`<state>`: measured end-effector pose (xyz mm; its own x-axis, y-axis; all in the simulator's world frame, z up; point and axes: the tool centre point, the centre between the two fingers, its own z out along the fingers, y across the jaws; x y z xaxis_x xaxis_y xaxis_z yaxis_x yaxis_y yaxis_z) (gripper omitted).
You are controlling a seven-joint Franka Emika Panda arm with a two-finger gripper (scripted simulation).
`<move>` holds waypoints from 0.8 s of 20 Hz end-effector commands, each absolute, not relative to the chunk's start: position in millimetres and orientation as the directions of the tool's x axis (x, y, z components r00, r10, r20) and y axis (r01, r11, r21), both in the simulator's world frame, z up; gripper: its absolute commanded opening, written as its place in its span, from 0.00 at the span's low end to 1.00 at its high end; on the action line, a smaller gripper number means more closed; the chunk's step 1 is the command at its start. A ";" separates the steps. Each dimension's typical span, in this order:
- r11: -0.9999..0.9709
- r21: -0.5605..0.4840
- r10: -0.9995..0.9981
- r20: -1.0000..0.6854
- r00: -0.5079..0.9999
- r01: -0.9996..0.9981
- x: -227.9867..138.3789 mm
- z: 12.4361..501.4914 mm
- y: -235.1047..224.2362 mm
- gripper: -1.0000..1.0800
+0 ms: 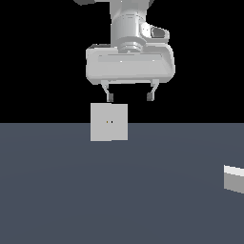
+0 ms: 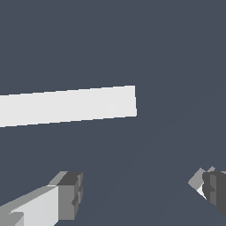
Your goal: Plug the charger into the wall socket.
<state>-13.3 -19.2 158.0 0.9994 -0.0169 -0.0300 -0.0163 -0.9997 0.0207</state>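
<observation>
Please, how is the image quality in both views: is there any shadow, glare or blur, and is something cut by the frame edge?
Exterior view: flat, even light, no glare or blur, no cast shadows; the wall socket is sharp with both holes visible, while the charger is cut by the right frame edge. Wrist view: also sharp; the fingers are cropped at the border.

The dark slate-blue floor (image 1: 71, 190) is being occupied by two items. The wall socket (image 1: 109, 122) is standing upright on it, far back. The charger (image 1: 234, 178) is resting well apart, at the exterior view's right edge.
</observation>
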 end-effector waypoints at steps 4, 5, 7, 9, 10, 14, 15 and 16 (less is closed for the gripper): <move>-0.999 0.021 -0.030 -0.029 0.999 -0.030 -14.0 156.3 -22.8 0.96; -0.999 0.021 -0.040 -0.028 0.999 -0.040 -14.6 155.0 -25.5 0.96; -0.997 0.021 -0.069 -0.025 0.997 -0.069 -16.5 151.2 -33.3 0.96; -0.994 0.021 -0.109 -0.021 0.994 -0.109 -19.4 145.9 -43.8 0.96; -0.991 0.021 -0.133 -0.019 0.991 -0.133 -21.3 142.8 -50.1 0.96; -0.968 0.020 -0.251 -0.008 0.968 -0.251 -33.2 127.0 -80.6 0.96; -0.958 0.019 -0.285 -0.005 0.958 -0.285 -37.4 122.3 -89.3 0.96; -0.947 0.019 -0.321 -0.001 0.947 -0.321 -42.2 117.3 -98.3 0.96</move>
<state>-35.4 -84.7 124.5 0.9631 -0.2690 -0.0057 -0.2688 -0.9630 0.0191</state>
